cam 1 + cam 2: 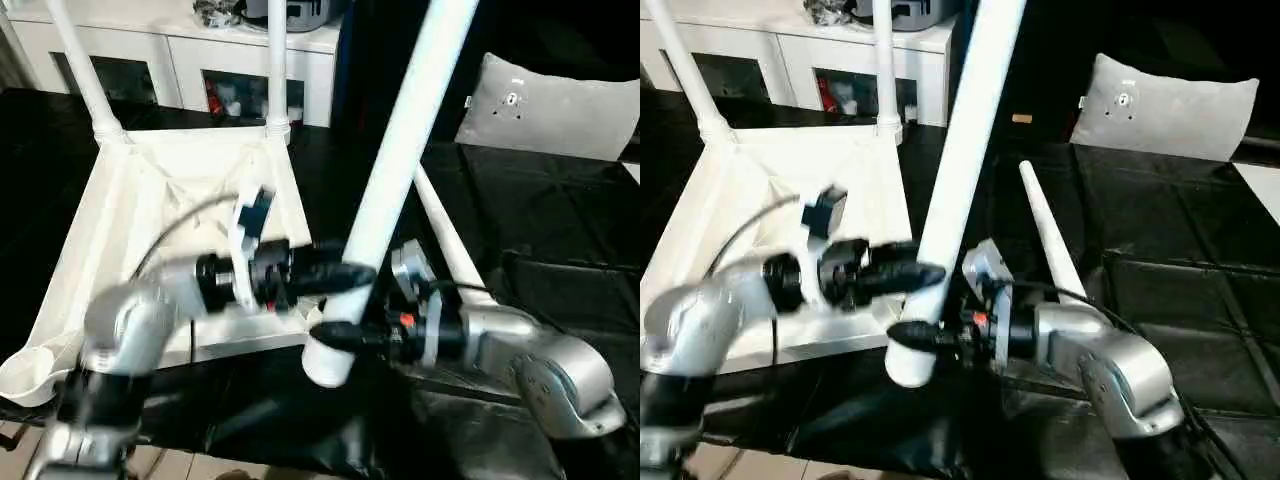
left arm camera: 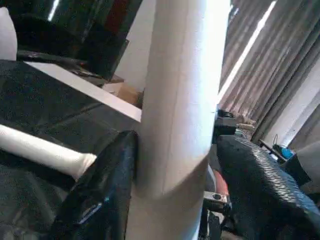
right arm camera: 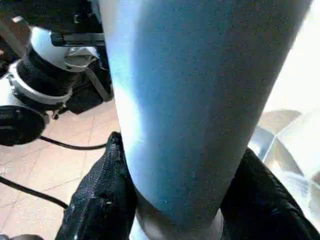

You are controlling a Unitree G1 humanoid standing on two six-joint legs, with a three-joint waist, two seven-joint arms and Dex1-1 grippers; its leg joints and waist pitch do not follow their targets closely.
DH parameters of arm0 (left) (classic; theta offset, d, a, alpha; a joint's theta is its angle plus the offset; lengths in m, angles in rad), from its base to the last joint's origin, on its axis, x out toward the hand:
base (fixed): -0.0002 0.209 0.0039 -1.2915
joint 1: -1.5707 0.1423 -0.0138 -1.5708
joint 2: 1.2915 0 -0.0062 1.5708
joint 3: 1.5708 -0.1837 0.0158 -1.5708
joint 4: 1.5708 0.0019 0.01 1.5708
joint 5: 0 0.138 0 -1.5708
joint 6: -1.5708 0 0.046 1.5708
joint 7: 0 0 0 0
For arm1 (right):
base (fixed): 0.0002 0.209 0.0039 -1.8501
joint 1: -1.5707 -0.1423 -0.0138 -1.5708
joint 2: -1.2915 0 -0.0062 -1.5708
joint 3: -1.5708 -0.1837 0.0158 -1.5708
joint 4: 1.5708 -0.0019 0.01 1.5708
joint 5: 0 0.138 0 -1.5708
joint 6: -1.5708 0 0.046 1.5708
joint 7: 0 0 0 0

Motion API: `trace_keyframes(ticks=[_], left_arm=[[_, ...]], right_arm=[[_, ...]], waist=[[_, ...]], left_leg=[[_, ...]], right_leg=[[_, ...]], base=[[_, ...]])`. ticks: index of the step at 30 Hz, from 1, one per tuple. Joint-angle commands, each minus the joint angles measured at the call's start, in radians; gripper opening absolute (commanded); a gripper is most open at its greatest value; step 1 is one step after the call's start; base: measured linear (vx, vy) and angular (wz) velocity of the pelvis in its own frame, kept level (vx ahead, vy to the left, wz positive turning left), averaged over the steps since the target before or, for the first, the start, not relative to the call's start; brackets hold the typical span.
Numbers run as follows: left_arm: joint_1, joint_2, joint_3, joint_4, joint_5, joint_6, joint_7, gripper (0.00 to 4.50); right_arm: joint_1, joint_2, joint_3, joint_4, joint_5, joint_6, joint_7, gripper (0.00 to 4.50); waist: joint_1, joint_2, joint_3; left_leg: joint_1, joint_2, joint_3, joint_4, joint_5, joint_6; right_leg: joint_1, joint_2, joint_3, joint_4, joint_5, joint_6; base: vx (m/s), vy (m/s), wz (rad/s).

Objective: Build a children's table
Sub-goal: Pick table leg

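I hold the third leg (image 1: pixel 400 170) near its thick end. My right gripper (image 1: pixel 335 335) is clamped on it. My left gripper (image 1: pixel 345 277) has a gap at one finger. The inverted tabletop (image 1: pixel 150 230) carries two legs. Next: seat this leg in the near corner socket (image 1: pixel 30 372).
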Motion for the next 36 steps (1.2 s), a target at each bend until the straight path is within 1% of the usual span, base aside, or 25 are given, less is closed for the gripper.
trace_keyframes(ticks=[1, 3, 4, 5, 7, 10, 11, 12, 15, 17, 18, 20, 21, 22, 23, 24, 25, 26, 28, 29, 30, 32, 33, 35, 36], left_arm=[[0.041, 0.009, -0.034, -0.036, 0.028, 0.002, 0.021, 3.19], [0.051, 0.011, -0.038, -0.046, 0.037, 0.003, 0.028, 3.32], [0.057, 0.010, -0.044, -0.051, 0.044, -0.001, 0.034, 3.42], [0.062, 0.007, -0.045, -0.056, 0.045, -0.003, 0.040, 3.42], [0.065, -0.006, -0.032, -0.062, 0.031, -0.004, 0.049, 3.49], [0.060, -0.026, -0.002, -0.066, -0.011, 0.005, 0.050, 3.57], [0.059, -0.037, 0.012, -0.067, -0.038, 0.008, 0.053, 3.57], [0.057, -0.070, 0.043, -0.061, -0.090, 0.003, 0.060, 3.79], [0.048, -0.141, 0.106, -0.041, -0.158, -0.023, 0.107, 3.95], [0.038, -0.182, 0.145, -0.033, -0.200, -0.035, 0.152, 4.07], [0.031, -0.199, 0.165, -0.031, -0.215, -0.040, 0.177, 4.19], [0.019, -0.222, 0.211, -0.025, -0.218, -0.067, 0.254, 4.27], [0.016, -0.221, 0.220, -0.023, -0.204, -0.074, 0.275, 4.27], [0.015, -0.221, 0.223, -0.023, -0.200, -0.077, 0.282, 4.27], [0.016, -0.208, 0.224, -0.024, -0.162, -0.085, 0.302, 4.27], [0.021, -0.180, 0.208, -0.026, -0.091, -0.092, 0.321, 4.27], [0.022, -0.174, 0.203, -0.026, -0.077, -0.093, 0.325, 4.27], [0.026, -0.128, 0.162, -0.018, 0.014, -0.102, 0.344, 4.27], [0.030, -0.062, 0.097, -0.007, 0.123, -0.124, 0.358, 4.27], [0.030, -0.042, 0.078, -0.005, 0.153, -0.130, 0.361, 4.27], [0.031, -0.015, 0.054, 0.001, 0.194, -0.137, 0.379, 4.27], [0.033, 0.017, 0.027, 0.003, 0.238, -0.146, 0.401, 4.27], [0.033, 0.017, 0.027, 0.003, 0.238, -0.146, 0.401, 4.27], [0.060, 0.111, -0.049, -0.035, 0.345, -0.179, 0.373, 4.27], [0.060, 0.111, -0.049, -0.035, 0.345, -0.179, 0.373, 4.27]], right_arm=[[0.015, -0.022, -0.013, -0.033, -0.007, 0.011, -0.020, 1.89], [0.021, -0.027, -0.012, -0.042, -0.008, 0.014, -0.022, 1.89], [0.028, -0.032, -0.010, -0.050, -0.008, 0.017, -0.022, 1.89], [0.034, -0.035, -0.009, -0.058, -0.009, 0.019, -0.023, 1.89], [0.041, -0.039, -0.009, -0.066, -0.009, 0.019, -0.024, 1.89], [0.046, -0.031, -0.019, -0.065, -0.003, 0.014, -0.031, 1.89], [0.047, -0.019, -0.030, -0.062, 0.008, 0.012, -0.040, 1.89], [0.046, 0.009, -0.056, -0.058, 0.039, 0.010, -0.053, 1.89], [0.040, 0.039, -0.080, -0.055, 0.070, 0.010, -0.070, 1.89], [0.035, 0.048, -0.089, -0.051, 0.076, 0.005, -0.081, 1.89], [0.032, 0.056, -0.094, -0.046, 0.075, 0.001, -0.091, 1.89], [0.018, 0.087, -0.109, -0.018, 0.029, -0.044, -0.151, 1.89], [0.013, 0.097, -0.113, -0.008, 0.011, -0.060, -0.172, 1.89], [0.011, 0.100, -0.115, -0.005, 0.004, -0.065, -0.179, 1.89], [0.004, 0.114, -0.122, 0.009, -0.026, -0.089, -0.210, 1.89], [-0.004, 0.128, -0.132, 0.021, -0.052, -0.109, -0.246, 1.89], [-0.006, 0.130, -0.134, 0.024, -0.056, -0.112, -0.252, 1.89], [-0.012, 0.136, -0.138, 0.033, -0.075, -0.132, -0.278, 1.89], [-0.018, 0.145, -0.141, 0.046, -0.094, -0.158, -0.302, 1.89], [-0.020, 0.148, -0.143, 0.051, -0.099, -0.165, -0.309, 1.89], [-0.022, 0.156, -0.145, 0.059, -0.112, -0.183, -0.325, 1.89], [-0.024, 0.172, -0.150, 0.080, -0.139, -0.215, -0.353, 1.89], [-0.024, 0.172, -0.150, 0.080, -0.139, -0.215, -0.353, 1.89], [-0.019, 0.196, -0.161, 0.111, -0.185, -0.251, -0.419, 1.89], [-0.019, 0.196, -0.161, 0.111, -0.185, -0.251, -0.419, 1.89]], waist=[[-0.002, 0.007, -0.059], [-0.003, 0.008, -0.058], [-0.005, 0.002, -0.057], [-0.005, 0.005, -0.056], [-0.006, 0.005, -0.056], [-0.006, 0.003, -0.057], [-0.006, 0.000, -0.057], [-0.006, 0.000, -0.058], [-0.006, -0.004, -0.059], [-0.003, 0.001, -0.058], [-0.005, -0.002, -0.058], [-0.004, -0.001, -0.057], [-0.007, 0.002, -0.056], [-0.008, 0.000, -0.057], [-0.007, 0.000, -0.056], [-0.011, -0.004, -0.056], [-0.013, 0.001, -0.057], [-0.014, -0.007, -0.058], [-0.017, 0.000, -0.059], [-0.017, -0.001, -0.059], [-0.017, 0.002, -0.061], [-0.016, 0.005, -0.062], [-0.017, 0.004, -0.062], [-0.018, 0.012, -0.060], [-0.021, 0.009, -0.059]], left_leg=[[0.011, 0.045, -0.006, -0.069, -0.120, -0.012], [0.012, 0.044, -0.006, -0.069, -0.122, -0.009], [0.012, 0.044, -0.005, -0.070, -0.128, -0.009], [0.013, 0.044, -0.005, -0.070, -0.135, -0.013], [0.014, 0.045, -0.005, -0.069, -0.141, -0.015], [0.012, 0.043, -0.004, -0.067, -0.130, -0.013], [0.012, 0.043, -0.003, -0.067, -0.126, -0.011], [0.010, 0.042, -0.003, -0.066, -0.119, -0.006], [0.009, 0.043, -0.003, -0.065, -0.109, 0.003], [0.010, 0.042, -0.003, -0.064, -0.108, 0.001], [0.009, 0.041, -0.003, -0.064, -0.110, 0.001], [0.008, 0.042, -0.003, -0.064, -0.117, -0.001], [0.009, 0.040, -0.003, -0.064, -0.122, -0.008], [0.009, 0.040, -0.004, -0.066, -0.125, -0.014], [0.009, 0.041, -0.004, -0.066, -0.125, -0.017], [0.010, 0.041, -0.004, -0.069, -0.124, -0.021], [0.011, 0.040, -0.005, -0.068, -0.118, -0.023], [0.011, 0.041, -0.005, -0.068, -0.114, -0.021], [0.012, 0.040, -0.007, -0.068, -0.098, -0.016], [0.011, 0.041, -0.008, -0.070, -0.095, -0.013], [0.013, 0.042, -0.007, -0.069, -0.089, -0.017], [0.013, 0.042, -0.006, -0.068, -0.075, -0.022], [0.013, 0.042, -0.006, -0.068, -0.076, -0.022], [0.013, 0.040, -0.007, -0.071, -0.101, -0.028], [0.012, 0.041, -0.007, -0.072, -0.105, -0.030]], right_leg=[[0.046, -0.074, 0.050, -0.083, -0.018, -0.207], [0.042, -0.073, 0.050, -0.085, -0.028, -0.200], [0.042, -0.073, 0.050, -0.088, -0.042, -0.197], [0.041, -0.073, 0.050, -0.088, -0.067, -0.191], [0.039, -0.074, 0.051, -0.090, -0.091, -0.187], [0.039, -0.074, 0.051, -0.089, -0.080, -0.193], [0.038, -0.073, 0.051, -0.088, -0.074, -0.194], [0.039, -0.074, 0.051, -0.086, -0.059, -0.200], [0.040, -0.074, 0.050, -0.087, -0.043, -0.210], [0.040, -0.073, 0.049, -0.086, -0.040, -0.207], [0.040, -0.072, 0.050, -0.087, -0.041, -0.206], [0.040, -0.075, 0.050, -0.090, -0.055, -0.201], [0.037, -0.072, 0.049, -0.092, -0.066, -0.197], [0.039, -0.072, 0.049, -0.092, -0.079, -0.186], [0.040, -0.073, 0.049, -0.093, -0.083, -0.179], [0.038, -0.071, 0.049, -0.093, -0.092, -0.166], [0.038, -0.068, 0.049, -0.091, -0.085, -0.155], [0.039, -0.069, 0.049, -0.091, -0.077, -0.150], [0.037, -0.068, 0.049, -0.086, -0.056, -0.126], [0.036, -0.069, 0.049, -0.088, -0.053, -0.124], [0.036, -0.070, 0.049, -0.084, -0.032, -0.130], [0.036, -0.070, 0.048, -0.079, 0.015, -0.154], [0.036, -0.070, 0.048, -0.078, 0.024, -0.158], [0.034, -0.070, 0.047, -0.080, 0.002, -0.160], [0.036, -0.070, 0.048, -0.080, -0.002, -0.159]], base=[[0.000, 0.000, 0.00], [0.000, 0.000, 0.00], [0.000, 0.000, 0.00], [0.000, 0.000, 0.00], [0.000, 0.000, 0.00], [0.000, 0.000, 0.00], [0.000, 0.000, 0.00], [0.000, 0.000, 0.00], [0.000, 0.000, 0.00], [0.000, 0.000, 0.00], [0.000, 0.000, 0.00], [0.000, 0.000, 0.00], [0.000, 0.000, 0.00], [0.000, 0.000, 0.00], [0.000, 0.000, 0.00], [0.000, 0.000, 0.00], [0.000, 0.000, 0.00], [0.000, 0.000, 0.00], [0.000, 0.000, 0.00], [0.000, 0.000, 0.00], [0.000, 0.000, 0.00], [0.000, 0.000, 0.00], [0.000, 0.000, 0.00], [0.000, 0.000, 0.00], [0.000, 0.000, 0.00]])
